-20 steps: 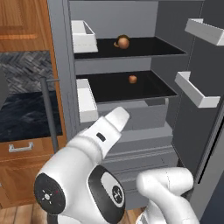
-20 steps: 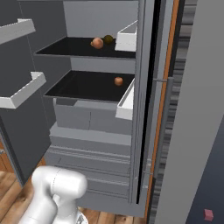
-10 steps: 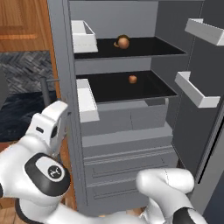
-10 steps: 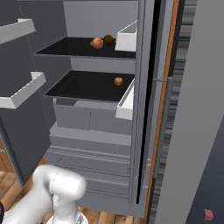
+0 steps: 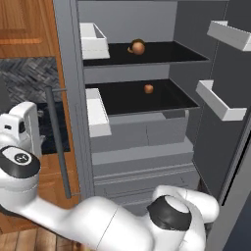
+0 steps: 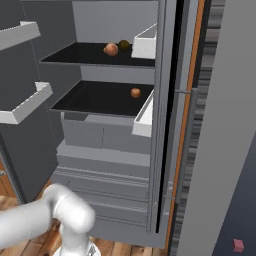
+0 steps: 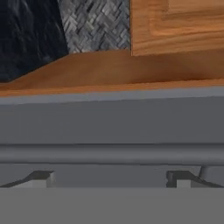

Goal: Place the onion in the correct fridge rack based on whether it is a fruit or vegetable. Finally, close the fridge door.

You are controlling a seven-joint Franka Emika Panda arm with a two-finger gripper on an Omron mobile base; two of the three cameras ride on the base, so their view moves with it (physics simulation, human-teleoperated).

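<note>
From the left: the arm reaches far out toward the left fridge door [image 5: 66, 98], which stands open edge-on, its long bar handle [image 5: 58, 142] running down the outer face beside the wooden cabinets [image 5: 27, 29]. The hand sits just behind that handle. In the hand view the bar [image 7: 109, 154] lies straight across the lower frame, close, with the gripper [image 7: 111, 180] just short of it, finger tips [image 7: 41, 178] set wide apart, open and holding nothing. Moving right, inside the fridge: a white bin [image 5: 93, 39] at the left of the upper fridge rack [image 5: 171, 51], and on that rack the onion [image 5: 138, 47], touching or just beside a dark olive round item [image 6: 123, 45]. A smaller orange-red ball [image 5: 148, 88] rests on the rack below [image 5: 162, 100]. Farther right, the other door [image 5: 215, 137] hangs open with white bins [image 5: 220, 100]. Judgement: the onion appears placed; the step in hand is closing the doors. Next move calls for pressing or hooking the bar and swinging the left door shut without the elbow fouling it.
</note>
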